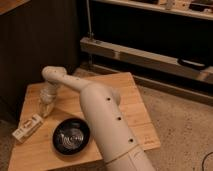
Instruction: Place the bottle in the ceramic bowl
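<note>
camera view: looking down on a pale wooden table [135, 107] with a plank grain, set on speckled flooring. reaching across it from the lower right, a thick white arm [107, 125] with small dark dots along its casing, bending at a rounded joint near the table's far left. hanging from that joint, pointing down over the left part of the tabletop, the gripper [46, 107], pale and partly see-through against the wood; cannot tell its state, nor whether it meets the surface. lying flat near the table's left edge, the bottle [28, 127], cream-white with a pale label, long axis running diagonally from lower left to upper right, just below and left of the gripper, apparently apart from it. sitting toward the front edge, right of the bottle and near it but not touching, the ceramic bowl [71, 136], round, shallow, glossy black with concentric rings catching light inside, nothing in it. just right of the bowl's rim in this view, the arm's casing. behind the table, a dark wall panel on the left and a low metal shelf rail [150, 55] running across the back.
</note>
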You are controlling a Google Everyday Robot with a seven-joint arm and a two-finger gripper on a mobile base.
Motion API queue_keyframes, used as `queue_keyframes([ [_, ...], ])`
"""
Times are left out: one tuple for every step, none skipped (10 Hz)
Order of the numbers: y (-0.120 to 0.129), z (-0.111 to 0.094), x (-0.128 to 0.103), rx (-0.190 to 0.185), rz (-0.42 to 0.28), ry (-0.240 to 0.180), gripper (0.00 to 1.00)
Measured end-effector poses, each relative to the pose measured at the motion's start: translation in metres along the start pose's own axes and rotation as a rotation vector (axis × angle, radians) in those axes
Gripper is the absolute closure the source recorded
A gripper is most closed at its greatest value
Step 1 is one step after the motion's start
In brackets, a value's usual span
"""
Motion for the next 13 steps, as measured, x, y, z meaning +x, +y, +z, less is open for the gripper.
queue_keyframes([
  [0.0001,0.0000,0.0000,-0.001,-0.002,-0.001,1.00],
  [-0.0003,-0.0004,-0.0007,-0.003,-0.005,-0.003,1.00],
  [-0.0003,-0.0005,-0.0011,-0.004,-0.009,-0.006,1.00],
  [-0.0004,-0.0010,-0.0015,-0.005,-0.012,-0.009,1.00],
  [-0.0004,-0.0015,-0.0018,-0.005,-0.015,-0.013,1.00],
  [-0.0004,-0.0025,-0.0021,-0.004,-0.019,-0.019,0.95],
  [-0.0004,-0.0032,-0.0025,-0.004,-0.021,-0.026,0.85],
  [-0.0002,-0.0038,-0.0027,-0.004,-0.023,-0.032,0.74],
  [0.0000,-0.0043,-0.0026,-0.003,-0.023,-0.035,0.67],
  [0.0004,-0.0053,-0.0025,-0.001,-0.024,-0.043,0.53],
  [0.0004,-0.0061,-0.0024,0.000,-0.024,-0.046,0.44],
  [0.0009,-0.0063,-0.0022,-0.001,-0.026,-0.049,0.35],
  [0.0012,-0.0065,-0.0020,-0.002,-0.027,-0.053,0.26],
])
